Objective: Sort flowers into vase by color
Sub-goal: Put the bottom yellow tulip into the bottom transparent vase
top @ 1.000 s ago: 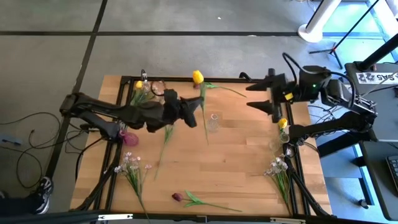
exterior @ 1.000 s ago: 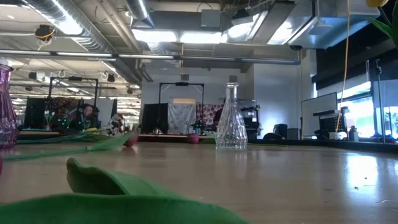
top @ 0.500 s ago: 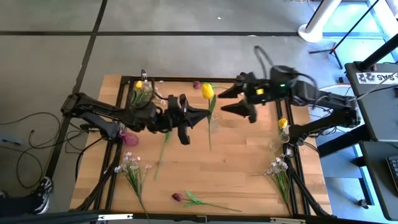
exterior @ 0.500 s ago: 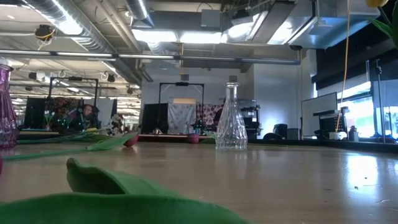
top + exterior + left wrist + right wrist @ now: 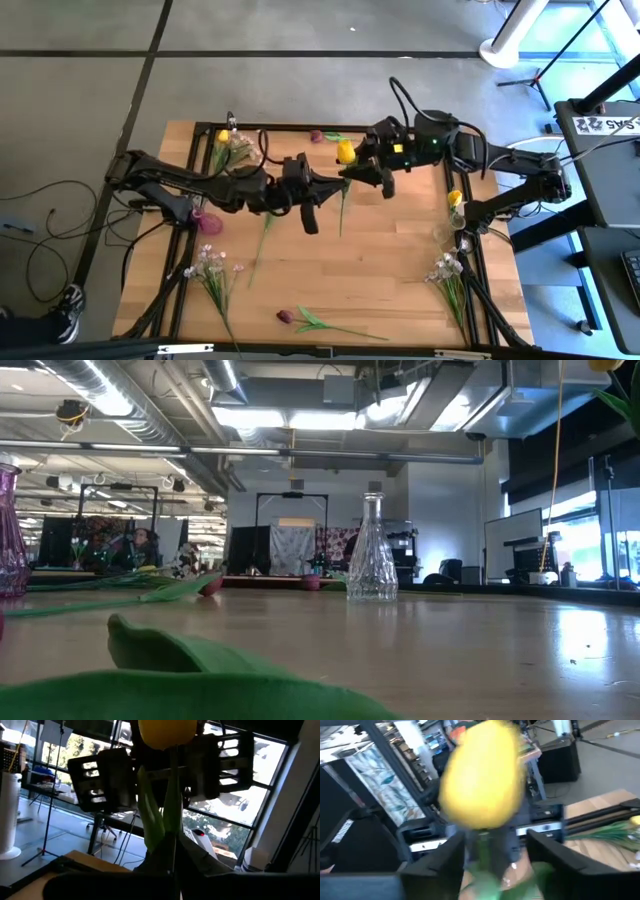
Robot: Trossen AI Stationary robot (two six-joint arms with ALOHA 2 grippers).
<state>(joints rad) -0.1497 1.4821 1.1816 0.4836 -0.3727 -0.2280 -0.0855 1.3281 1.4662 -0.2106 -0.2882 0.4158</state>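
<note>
Above the wooden bench (image 5: 390, 270), the left end effector (image 5: 328, 184) is pinched on the stem of a yellow tulip (image 5: 346, 152), held upright near the far edge. The right end effector (image 5: 362, 162) brackets the stem just below the bloom, fingers spread.

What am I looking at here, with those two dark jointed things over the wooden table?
Those are two robot arms, filmed from above, from table height, and from a camera on each wrist. The left tool is shut on the stem of a yellow tulip, holding it up mid-table. The right tool has its fingers either side of the stem just under the bloom, not yet clearly gripping. On the table lie white-pink sprigs, a dark red tulip, and other flowers. A clear glass vase stands mid-table, a pink vase at the left edge.
</note>
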